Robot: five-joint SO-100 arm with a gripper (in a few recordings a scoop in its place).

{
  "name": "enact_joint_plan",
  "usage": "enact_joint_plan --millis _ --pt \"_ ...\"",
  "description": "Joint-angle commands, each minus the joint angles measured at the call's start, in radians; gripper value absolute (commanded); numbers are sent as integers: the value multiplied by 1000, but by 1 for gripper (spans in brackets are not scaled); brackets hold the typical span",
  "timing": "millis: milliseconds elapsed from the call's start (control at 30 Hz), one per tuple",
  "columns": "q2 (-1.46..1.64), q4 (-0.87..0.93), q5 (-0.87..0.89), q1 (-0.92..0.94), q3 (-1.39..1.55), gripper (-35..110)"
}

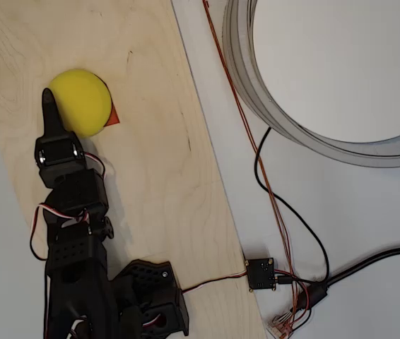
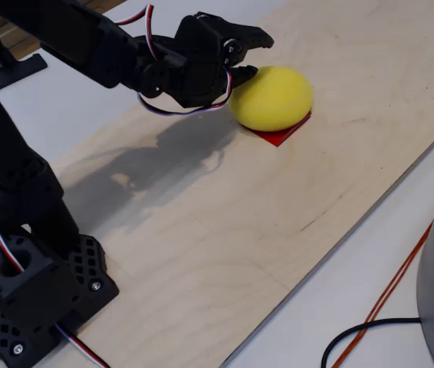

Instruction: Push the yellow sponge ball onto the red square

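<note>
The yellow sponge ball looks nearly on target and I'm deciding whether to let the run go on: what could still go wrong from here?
1. The yellow sponge ball already covers most of the red square; another nudge might roll it past.
2. The gripper sits against the ball's side, so pulling back could drag the light foam off the patch.
3. In the overhead view the ball hides the square, so judging centring is hard.

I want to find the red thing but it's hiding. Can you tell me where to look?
Start at the big pale wooden board on the white table. Find the yellow sponge ball beside the black robot arm's gripper. The red square is the flat patch peeking out from under the ball, the only red, flat thing on the board.
</note>
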Motion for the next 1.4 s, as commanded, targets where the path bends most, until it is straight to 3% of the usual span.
enact_joint_plan --millis 0,1367 --pt "6 -21 9 18 -11 15" --pt "-117 -38 -86 146 -92 16"
